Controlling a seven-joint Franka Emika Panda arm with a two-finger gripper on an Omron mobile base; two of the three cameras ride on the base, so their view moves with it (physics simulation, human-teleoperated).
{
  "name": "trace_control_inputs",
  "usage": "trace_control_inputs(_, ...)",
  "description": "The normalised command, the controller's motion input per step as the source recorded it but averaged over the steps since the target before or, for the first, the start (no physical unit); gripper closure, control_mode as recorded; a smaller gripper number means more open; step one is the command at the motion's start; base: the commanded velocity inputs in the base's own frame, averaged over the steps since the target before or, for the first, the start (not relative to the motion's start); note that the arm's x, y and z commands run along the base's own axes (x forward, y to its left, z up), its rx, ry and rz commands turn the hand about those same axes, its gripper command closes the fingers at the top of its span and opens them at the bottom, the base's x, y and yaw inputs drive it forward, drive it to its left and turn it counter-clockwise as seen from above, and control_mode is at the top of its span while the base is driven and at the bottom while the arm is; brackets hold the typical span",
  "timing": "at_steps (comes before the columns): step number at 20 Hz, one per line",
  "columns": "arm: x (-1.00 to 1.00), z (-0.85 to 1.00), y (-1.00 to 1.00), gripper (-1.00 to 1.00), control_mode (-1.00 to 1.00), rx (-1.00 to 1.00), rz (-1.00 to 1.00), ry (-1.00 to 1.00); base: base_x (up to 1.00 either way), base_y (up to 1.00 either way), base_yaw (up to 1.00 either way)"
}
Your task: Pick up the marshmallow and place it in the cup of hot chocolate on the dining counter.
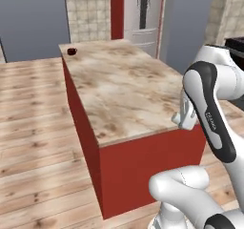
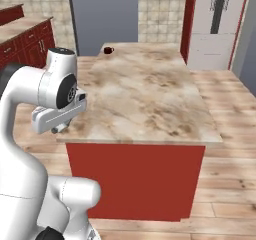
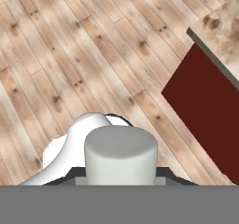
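The marshmallow [image 3: 120, 154], a stubby white cylinder, sits large at the bottom of the hand view, with my gripper [image 3: 120, 172] shut on it and dark finger tips showing at either side. The hand [image 1: 184, 115] [image 2: 56, 118] hangs by the near corner of the dining counter [image 1: 125, 90] [image 2: 146, 100], pointing down at the wooden floor beside its red side [image 3: 205, 111]. The cup of hot chocolate [image 1: 72, 51] [image 2: 108, 50], a tiny dark maroon mug, stands at the far corner of the marble top, a long way from the hand.
Wooden floor [image 3: 70, 55] surrounds the island. A tall white door unit with red trim [image 1: 143, 13] [image 2: 220, 19] stands beyond the far end. Red cabinets [image 2: 25, 44] line the left wall. Grey panels [image 1: 31, 18] flank the tiled wall.
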Motion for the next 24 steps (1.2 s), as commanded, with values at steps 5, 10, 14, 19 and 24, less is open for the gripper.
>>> trace_control_inputs(5, 0.0, 0.0, 0.0, 1.0, 1.0, 0.0, 0.0, 0.0, 0.32, 1.0, -0.13)
trace_control_inputs(10, 0.0, 0.0, 0.0, 1.0, 1.0, 0.0, 0.0, 0.0, 0.5, 1.0, -0.21)
trace_control_inputs(14, 0.0, 0.0, 0.0, 1.0, 1.0, 0.0, 0.0, 0.0, 0.81, 0.96, -0.51)
trace_control_inputs(19, 0.0, 0.0, 0.0, 1.0, 1.0, 0.0, 0.0, 0.0, 0.62, 0.88, -0.65)
trace_control_inputs(24, 0.0, 0.0, 0.0, 1.0, 1.0, 0.0, 0.0, 0.0, 0.37, 0.86, -0.68)
